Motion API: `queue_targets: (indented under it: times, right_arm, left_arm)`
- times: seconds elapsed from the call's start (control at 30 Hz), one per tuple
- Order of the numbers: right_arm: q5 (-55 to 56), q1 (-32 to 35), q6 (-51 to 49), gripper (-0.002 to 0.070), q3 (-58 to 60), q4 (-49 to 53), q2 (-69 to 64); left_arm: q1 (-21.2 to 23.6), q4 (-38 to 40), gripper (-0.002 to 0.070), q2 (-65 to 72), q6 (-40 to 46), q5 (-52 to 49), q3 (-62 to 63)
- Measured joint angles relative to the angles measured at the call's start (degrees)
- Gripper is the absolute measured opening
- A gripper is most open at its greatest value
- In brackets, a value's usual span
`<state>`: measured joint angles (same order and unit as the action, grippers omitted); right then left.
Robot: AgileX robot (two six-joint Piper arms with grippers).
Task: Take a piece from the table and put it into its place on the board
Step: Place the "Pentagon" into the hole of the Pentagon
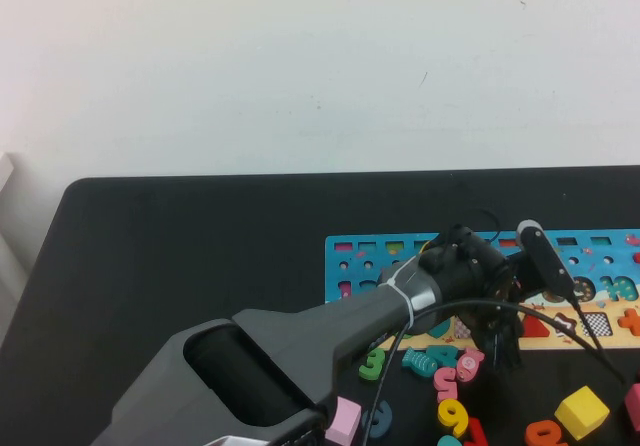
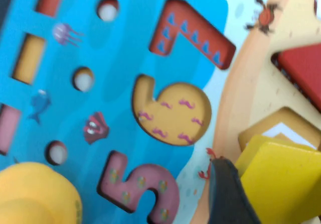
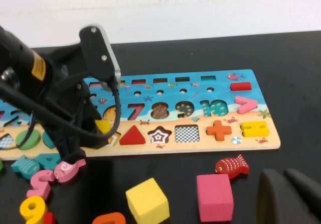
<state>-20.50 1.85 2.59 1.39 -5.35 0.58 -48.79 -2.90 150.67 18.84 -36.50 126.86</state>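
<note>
The yellow pentagon piece (image 2: 283,181) is held in my left gripper (image 1: 505,334), one dark finger (image 2: 228,194) pressed against its side. It hangs tilted just over the pentagon recess (image 2: 283,125) in the tan strip of the board (image 1: 345,266), beside the red triangle. The right wrist view shows the left gripper (image 3: 100,133) over the board (image 3: 251,142) with the piece (image 3: 104,127) between its fingers. My right gripper (image 3: 290,196) is shut and empty, held well above the black table (image 1: 200,256), in front of the board's right end.
A yellow cube (image 3: 146,202), a pink cube (image 3: 214,197) and a red fish (image 3: 232,165) lie in front of the board. Loose numbers, among them a yellow 9 (image 1: 452,416) and a green 3 (image 1: 373,364), and a pink fish (image 3: 69,169) lie under the left arm.
</note>
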Motion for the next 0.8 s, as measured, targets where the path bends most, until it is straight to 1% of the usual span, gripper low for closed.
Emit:
queue_targets:
  times: [0.33,0.8]
  right_arm:
    - [0.0,0.0,0.0,0.0019,0.0,0.0,0.0]
    - [0.0,0.0,0.0,0.0019,0.0,0.0,0.0]
  left_arm:
    - [0.0,1.8,0.0320,0.2,0.1,4.1,0.0]
    - [0.0,5.0,0.0320,0.4,1.0,0.9,0.0]
